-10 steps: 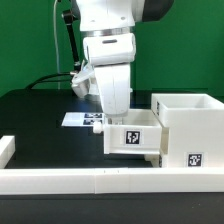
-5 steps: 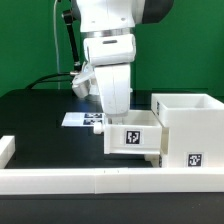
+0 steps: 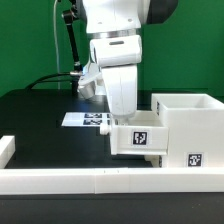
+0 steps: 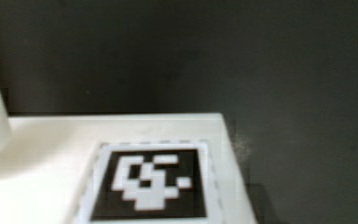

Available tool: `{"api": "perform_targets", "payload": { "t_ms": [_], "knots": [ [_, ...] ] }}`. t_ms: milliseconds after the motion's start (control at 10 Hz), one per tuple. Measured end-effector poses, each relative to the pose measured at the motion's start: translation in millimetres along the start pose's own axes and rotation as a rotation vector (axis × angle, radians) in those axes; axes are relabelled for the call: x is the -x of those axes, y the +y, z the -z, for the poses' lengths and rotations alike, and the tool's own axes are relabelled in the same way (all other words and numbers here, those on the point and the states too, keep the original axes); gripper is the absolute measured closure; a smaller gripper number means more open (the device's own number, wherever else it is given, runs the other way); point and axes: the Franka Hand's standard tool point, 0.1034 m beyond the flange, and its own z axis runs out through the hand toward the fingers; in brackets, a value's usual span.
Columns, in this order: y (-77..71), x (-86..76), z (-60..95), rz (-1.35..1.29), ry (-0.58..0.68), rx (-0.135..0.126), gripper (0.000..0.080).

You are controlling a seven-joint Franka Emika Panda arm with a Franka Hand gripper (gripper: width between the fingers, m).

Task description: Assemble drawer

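In the exterior view a small white drawer box [image 3: 137, 138] with a black tag on its front stands against the open side of the bigger white drawer housing [image 3: 190, 125] on the exterior view's right. My gripper [image 3: 122, 118] reaches down at the box's back left edge. Its fingertips are hidden behind the box wall, so I cannot see whether they grip it. The wrist view shows no fingers, only a white panel with a black tag [image 4: 149, 180] very close up, over the black table [image 4: 194, 50].
A long low white rail [image 3: 100, 180] runs along the table's front, with a raised end at the exterior view's left [image 3: 6, 148]. The marker board [image 3: 85, 119] lies flat behind the arm. A black cable hangs behind the arm.
My arm and the small drawer box have shifted together toward the exterior view's right, closer into the drawer housing.
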Motion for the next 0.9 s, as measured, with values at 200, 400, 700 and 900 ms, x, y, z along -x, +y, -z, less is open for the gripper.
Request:
{"api": "perform_targets", "payload": {
  "t_ms": [200, 400, 700, 900],
  "knots": [
    [-0.1, -1.6, -0.1, -0.002, 0.001, 0.0, 0.0757],
    [-4.0, -1.0, -2.5, -0.003, 0.001, -0.007, 0.0757],
    [-4.9, -1.3, -3.2, -0.003, 0.001, 0.002, 0.0757],
    [-4.6, -2.9, -3.3, -0.011, 0.002, 0.002, 0.0757]
  ]
}}
